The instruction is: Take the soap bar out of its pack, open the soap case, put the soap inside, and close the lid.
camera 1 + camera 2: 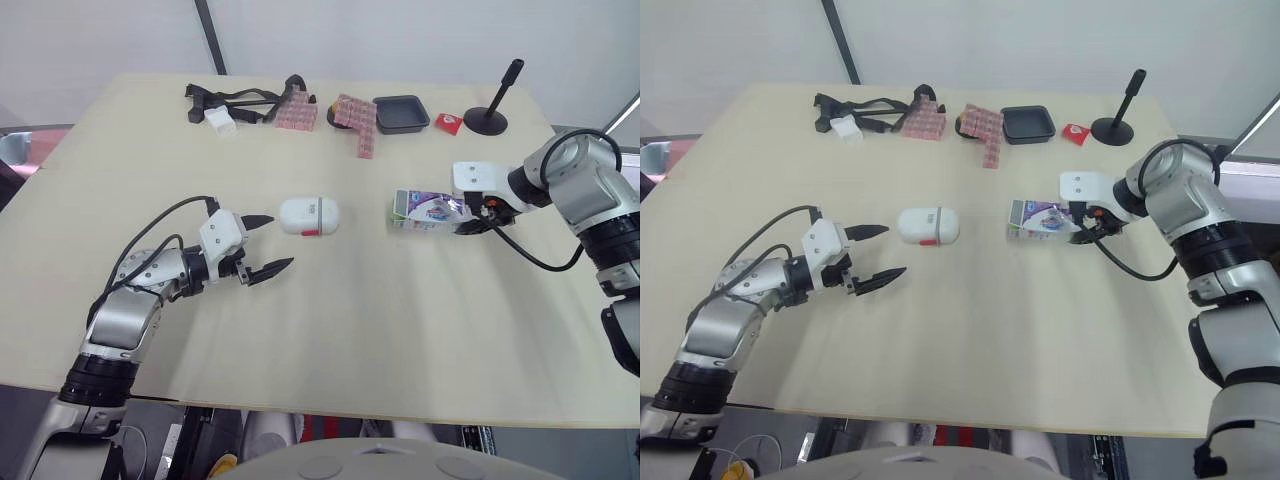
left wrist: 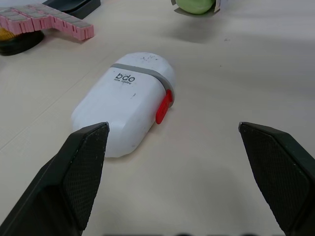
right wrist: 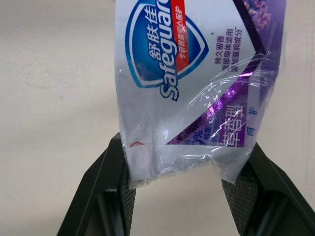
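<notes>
Right gripper (image 3: 182,167) pinches the crinkly purple-and-white plastic soap pack (image 1: 430,210) by its end; left gripper (image 1: 262,245) gapes wide beside the smooth white oval soap case (image 1: 308,216), beige tabletop (image 1: 350,330) around

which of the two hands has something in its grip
The right hand, clamped on the end of the white-and-purple plastic soap pack; the left hand is open near the white oval soap case, holding nothing.

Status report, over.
Left gripper open, short of closed white oval plastic soap case. Right gripper shut on purple-and-white plastic soap pack, green soap showing at its open end. Nothing in the way.
</notes>
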### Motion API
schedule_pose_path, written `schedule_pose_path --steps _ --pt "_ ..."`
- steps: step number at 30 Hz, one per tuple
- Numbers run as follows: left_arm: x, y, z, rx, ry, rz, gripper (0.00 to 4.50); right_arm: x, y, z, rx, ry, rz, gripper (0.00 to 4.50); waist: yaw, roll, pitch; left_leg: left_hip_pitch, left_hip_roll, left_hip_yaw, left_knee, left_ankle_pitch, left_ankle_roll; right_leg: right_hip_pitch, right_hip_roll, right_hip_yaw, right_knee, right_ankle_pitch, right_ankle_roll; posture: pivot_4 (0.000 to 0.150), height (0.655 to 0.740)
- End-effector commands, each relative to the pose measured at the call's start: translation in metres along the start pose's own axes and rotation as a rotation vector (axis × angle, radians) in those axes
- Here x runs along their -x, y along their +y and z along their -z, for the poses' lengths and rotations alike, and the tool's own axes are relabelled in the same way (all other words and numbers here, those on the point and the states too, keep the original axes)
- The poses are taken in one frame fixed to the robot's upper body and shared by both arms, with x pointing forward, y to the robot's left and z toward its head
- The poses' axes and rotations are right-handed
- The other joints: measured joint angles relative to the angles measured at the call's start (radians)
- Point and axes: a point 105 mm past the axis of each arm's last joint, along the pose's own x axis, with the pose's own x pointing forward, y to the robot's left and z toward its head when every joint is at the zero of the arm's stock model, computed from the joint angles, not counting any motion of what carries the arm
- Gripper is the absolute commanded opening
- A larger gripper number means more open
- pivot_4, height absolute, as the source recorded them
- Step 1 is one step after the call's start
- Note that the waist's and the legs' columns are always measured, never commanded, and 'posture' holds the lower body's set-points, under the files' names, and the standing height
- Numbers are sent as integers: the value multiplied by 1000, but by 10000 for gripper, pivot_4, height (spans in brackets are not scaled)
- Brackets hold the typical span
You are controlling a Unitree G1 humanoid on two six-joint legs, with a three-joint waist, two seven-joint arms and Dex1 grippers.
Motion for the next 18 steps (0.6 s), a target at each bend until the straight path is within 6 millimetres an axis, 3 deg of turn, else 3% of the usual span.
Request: schedule_pose_path --steps 1,5,9,12,15,18 --pt "0 3 -10 -48 -25 1 45000 5 2 6 60 70 6 23940 1 0 0 0 0 0 0 0 0 0 0 0 0 0 0 1500 7400" --pt "-1 4 -11 -50 -29 -1 45000 5 -5 15 76 144 38 23940 0 0 0 0 0 0 0 0 0 0 0 0 0 0 0 1500 7400" --pt "-2 3 -10 -49 -30 2 45000 6 1 18 125 183 1 23940 0 0 0 0 0 0 0 0 0 0 0 0 0 0 0 1500 7400" --pt "-2 2 -9 -47 -28 -1 45000 8 -5 21 93 185 21 23940 -2 0 0 0 0 0 0 0 0 0 0 0 0 0 0 1500 7400" --pt "-2 2 -9 -46 -29 -5 45000 9 7 19 106 162 -33 23940 -1 0 0 -1 0 0 0 0 0 0 0 0 0 0 0 1500 7400" --pt "-2 3 -9 -47 -28 -7 45000 12 0 22 82 172 10 23940 -1 0 0 -1 0 0 0 0 0 0 0 0 0 0 0 1500 7400"
